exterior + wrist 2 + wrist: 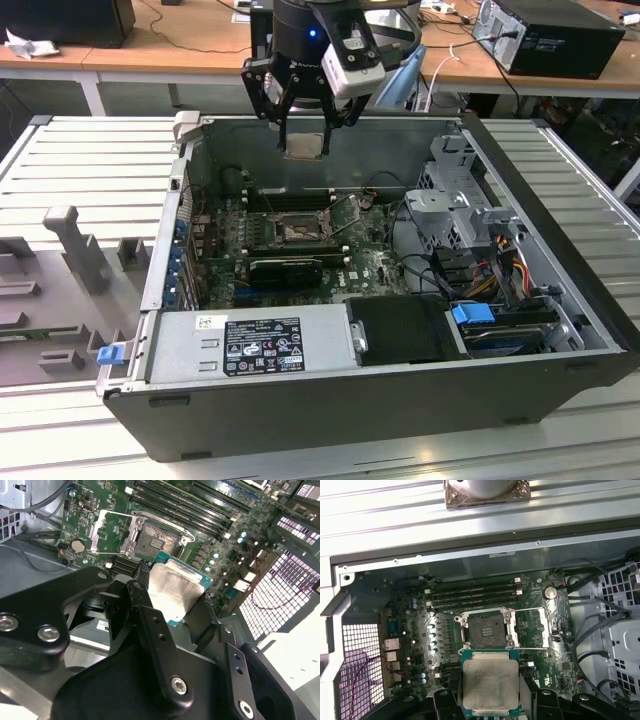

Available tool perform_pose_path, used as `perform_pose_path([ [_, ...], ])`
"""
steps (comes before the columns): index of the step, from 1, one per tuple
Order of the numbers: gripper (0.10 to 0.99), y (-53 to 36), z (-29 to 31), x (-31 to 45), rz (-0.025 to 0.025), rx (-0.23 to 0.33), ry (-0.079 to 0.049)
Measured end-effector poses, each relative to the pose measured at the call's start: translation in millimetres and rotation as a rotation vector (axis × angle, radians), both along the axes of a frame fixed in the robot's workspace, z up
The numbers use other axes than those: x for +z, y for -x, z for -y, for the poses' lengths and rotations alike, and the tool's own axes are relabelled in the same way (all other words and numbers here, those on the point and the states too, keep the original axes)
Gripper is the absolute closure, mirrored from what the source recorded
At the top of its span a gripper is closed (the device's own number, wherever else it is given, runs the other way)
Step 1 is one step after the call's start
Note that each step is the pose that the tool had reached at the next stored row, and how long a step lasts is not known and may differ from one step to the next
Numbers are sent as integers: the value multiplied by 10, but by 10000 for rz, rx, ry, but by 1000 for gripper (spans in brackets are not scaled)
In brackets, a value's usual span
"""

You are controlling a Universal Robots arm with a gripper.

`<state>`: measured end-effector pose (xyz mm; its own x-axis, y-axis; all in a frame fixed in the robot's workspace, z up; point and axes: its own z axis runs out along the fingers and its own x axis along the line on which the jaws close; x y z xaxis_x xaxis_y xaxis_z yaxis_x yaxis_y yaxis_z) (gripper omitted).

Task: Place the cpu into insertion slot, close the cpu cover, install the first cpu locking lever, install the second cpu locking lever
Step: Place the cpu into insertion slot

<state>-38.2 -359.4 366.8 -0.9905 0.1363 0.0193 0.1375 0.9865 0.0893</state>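
Note:
My gripper [304,135] hangs above the back of the open computer case, shut on the cpu [304,147], a small flat square chip. In both wrist views the cpu [175,592] [490,685] shows its silvery metal face with a green rim, clamped by its side edges between the black fingers [142,582]. Below it, the insertion slot [298,232] [157,540] [487,630] lies bare in the green motherboard. The cpu cover [532,627] [112,530] is swung open beside the slot. Thin wire levers [530,610] stand unlatched along it.
A grey power supply [250,345] fills the case's front. A black card [285,268] lies just in front of the slot and memory slots [470,592] behind it. Drive cage and cables [470,230] crowd the exterior view's right. A grey foam tray [60,290] sits outside.

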Motion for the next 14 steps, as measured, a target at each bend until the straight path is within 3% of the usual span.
perform_pose_path([
  [14,545,0,0,0,0,-386,0],
])
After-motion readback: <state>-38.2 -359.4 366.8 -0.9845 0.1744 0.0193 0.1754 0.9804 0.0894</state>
